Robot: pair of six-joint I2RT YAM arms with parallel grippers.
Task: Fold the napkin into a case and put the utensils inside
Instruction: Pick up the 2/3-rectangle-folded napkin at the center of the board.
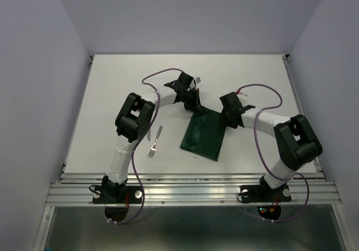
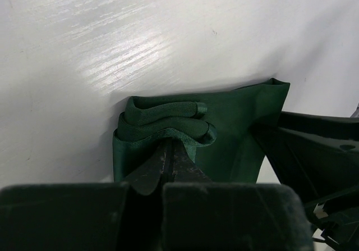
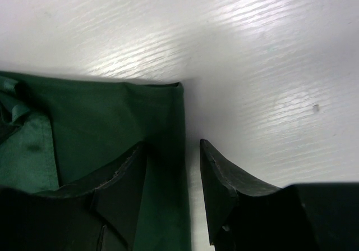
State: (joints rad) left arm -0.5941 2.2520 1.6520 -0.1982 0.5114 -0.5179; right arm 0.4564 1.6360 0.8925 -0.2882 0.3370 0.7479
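**A:** From above, how do the arms stand?

**B:** The left arm (image 1: 134,122) rises from its base, bends at the elbow and reaches right across the desk (image 1: 112,88). The left gripper (image 1: 195,106) sits low at the far left corner of the napkin (image 1: 205,136). The right arm (image 1: 296,138) bends the other way and reaches left, with the right gripper (image 1: 231,116) low at the napkin's far right corner.

**A:** And the napkin itself?

**B:** It lies folded as a dark green oblong, slanted, near the middle of the desk between the two arms. The knife (image 1: 159,132) and fork (image 1: 152,149) lie close together on the bare desk to its left, beside the left arm's elbow and apart from the cloth.

**A:** What does the left wrist view give?

**B:** The left gripper (image 2: 168,156) is clenched on a bunched ridge of the napkin (image 2: 241,122), with layers of cloth puckered around its tips.

**A:** And the right wrist view?

**B:** The right gripper (image 3: 173,150) is released, its jaws apart. They straddle the side edge of the napkin (image 3: 112,116), one finger over the cloth and the other over bare desk (image 3: 252,65). Whether either finger touches down cannot be told.
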